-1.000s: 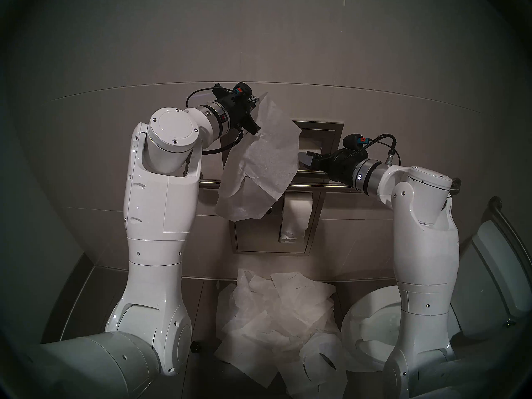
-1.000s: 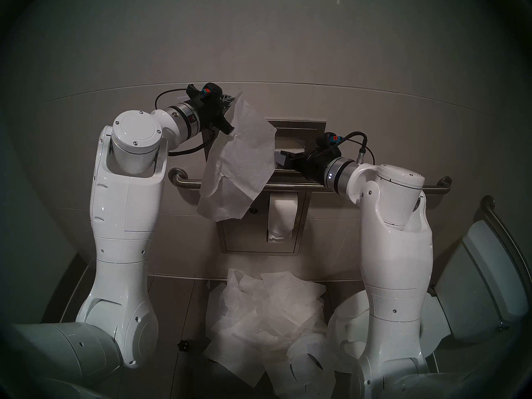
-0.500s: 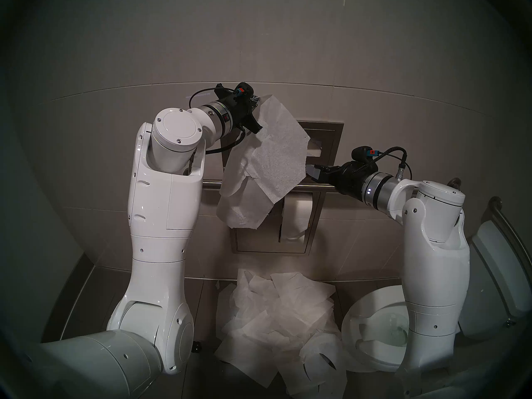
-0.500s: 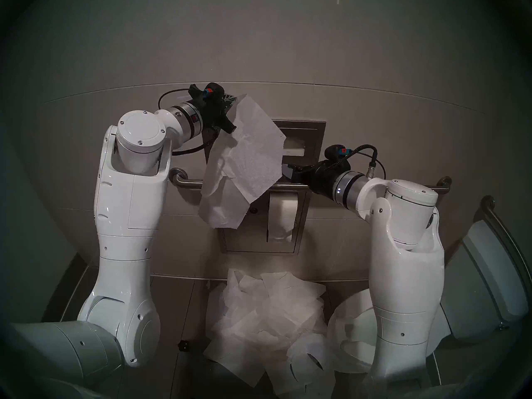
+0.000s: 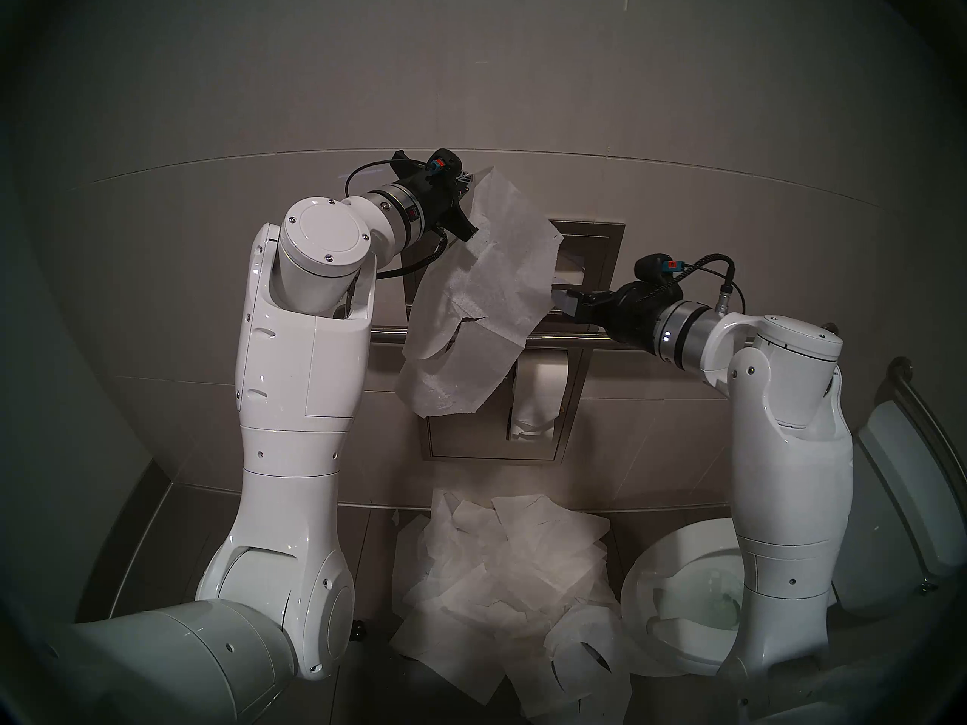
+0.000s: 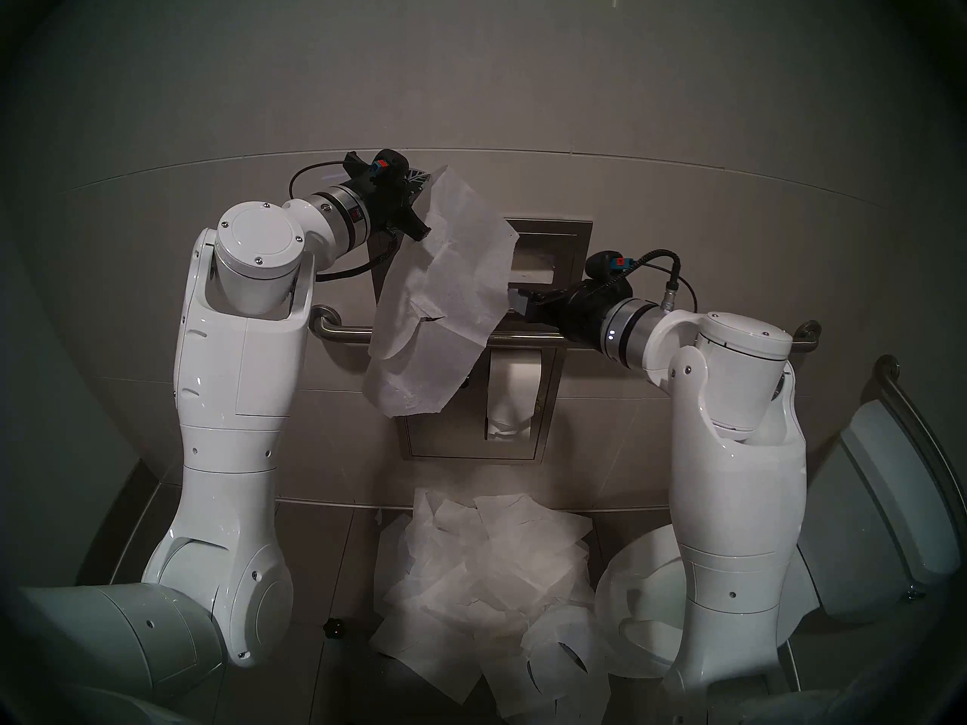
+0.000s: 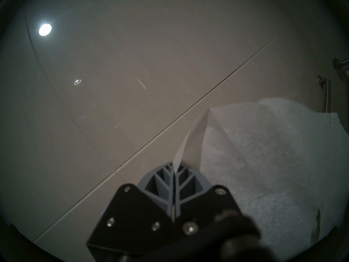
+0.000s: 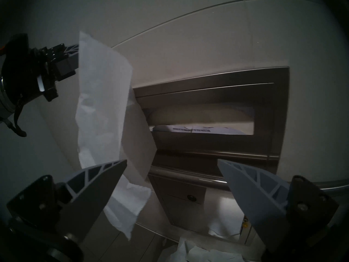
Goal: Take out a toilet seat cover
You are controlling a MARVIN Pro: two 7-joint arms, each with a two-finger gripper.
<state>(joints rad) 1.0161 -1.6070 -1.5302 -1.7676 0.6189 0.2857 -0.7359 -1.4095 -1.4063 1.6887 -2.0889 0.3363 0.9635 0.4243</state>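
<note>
While my left tool pinches the toilet seat cover by its top corner, the sheet hangs in front of the dispenser's left part; my right tool gapes empty. I'd draw it clear slowly, avoiding tears.
</note>
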